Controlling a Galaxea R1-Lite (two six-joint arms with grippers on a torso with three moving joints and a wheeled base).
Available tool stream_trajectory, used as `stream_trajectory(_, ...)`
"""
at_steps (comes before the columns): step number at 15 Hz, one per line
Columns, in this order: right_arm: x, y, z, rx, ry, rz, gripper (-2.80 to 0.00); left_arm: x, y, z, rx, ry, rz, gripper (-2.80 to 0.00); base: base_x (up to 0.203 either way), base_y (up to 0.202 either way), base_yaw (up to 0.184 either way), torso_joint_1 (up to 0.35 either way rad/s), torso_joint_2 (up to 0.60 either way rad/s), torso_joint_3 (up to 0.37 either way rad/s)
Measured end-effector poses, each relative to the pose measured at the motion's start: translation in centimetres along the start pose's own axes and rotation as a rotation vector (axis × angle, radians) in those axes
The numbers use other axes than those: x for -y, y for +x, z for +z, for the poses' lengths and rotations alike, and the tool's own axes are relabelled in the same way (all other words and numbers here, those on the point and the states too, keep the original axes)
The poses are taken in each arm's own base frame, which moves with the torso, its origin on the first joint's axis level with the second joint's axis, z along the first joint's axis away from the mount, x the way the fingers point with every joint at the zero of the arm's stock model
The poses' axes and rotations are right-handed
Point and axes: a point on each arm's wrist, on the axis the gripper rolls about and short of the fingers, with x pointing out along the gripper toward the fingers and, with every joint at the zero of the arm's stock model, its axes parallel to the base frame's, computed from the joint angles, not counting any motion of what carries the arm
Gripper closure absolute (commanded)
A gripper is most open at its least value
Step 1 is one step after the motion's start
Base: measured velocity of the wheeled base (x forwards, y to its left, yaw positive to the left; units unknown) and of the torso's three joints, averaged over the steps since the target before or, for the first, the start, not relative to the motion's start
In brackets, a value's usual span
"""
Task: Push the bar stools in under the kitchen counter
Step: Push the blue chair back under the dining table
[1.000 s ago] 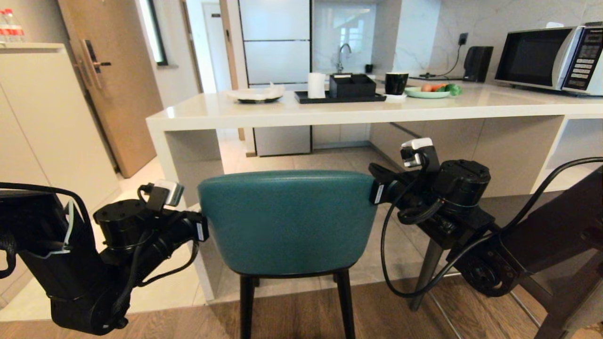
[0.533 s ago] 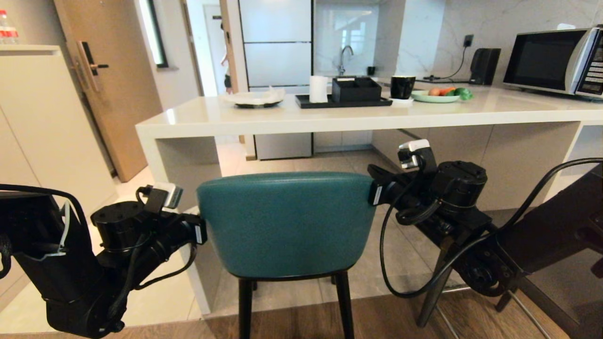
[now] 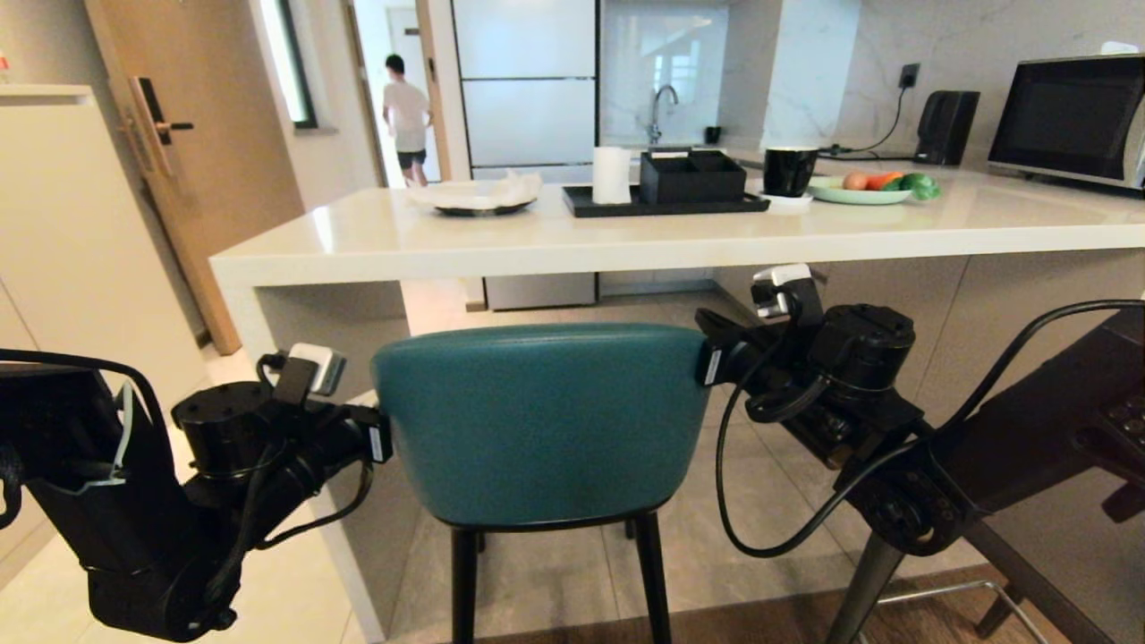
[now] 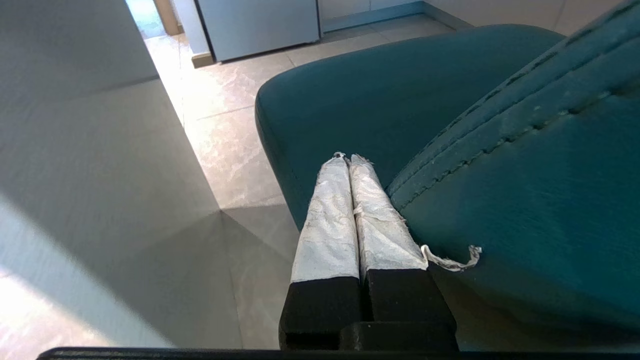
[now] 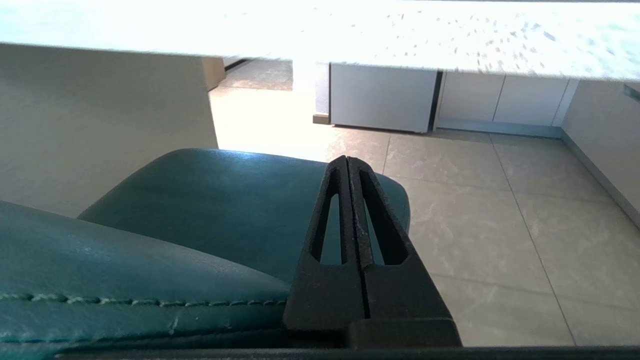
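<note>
The long white kitchen counter (image 3: 626, 237) runs across the middle of the head view, with a black tray (image 3: 666, 204) on top. The teal bar stool (image 3: 541, 420) is at the bottom center, right in front of it. My left gripper (image 4: 348, 161) is squeezed shut and empty, pressed beside the stool's left edge. My right gripper (image 5: 347, 161) is shut tight too, beside the stool's right edge. A person (image 3: 407, 116) stands far off in the doorway, upper left.
</note>
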Motion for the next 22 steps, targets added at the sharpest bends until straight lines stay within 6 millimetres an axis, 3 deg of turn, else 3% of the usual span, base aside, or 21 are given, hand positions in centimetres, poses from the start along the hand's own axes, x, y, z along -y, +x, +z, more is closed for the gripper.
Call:
stream_trajectory(11, -0.4, 0.1, 0.2, 0.008, -0.002, 0.007, 0.00, -0.1, 0.0, 0.1, 0.004, -0.002, 0.001, 0.00, 0.185, 0.000, 0.002, 0.002, 0.00, 0.002)
stream_trajectory(17, -0.5, 0.0, 0.1, 0.012, -0.002, 0.007, 0.00, 0.0, -0.3, 0.0, -0.001, -0.005, 0.000, 0.00, 0.014, 0.000, 0.000, 0.002, 0.00, 0.000)
stream_trajectory(22, -0.6, -1.6, 0.7, 0.001, 0.000, 0.018, 0.00, 0.1, -2.8, 0.3, -0.032, -0.009, 0.037, 0.00, 0.000, 0.000, 0.000, 0.000, 0.00, 0.000)
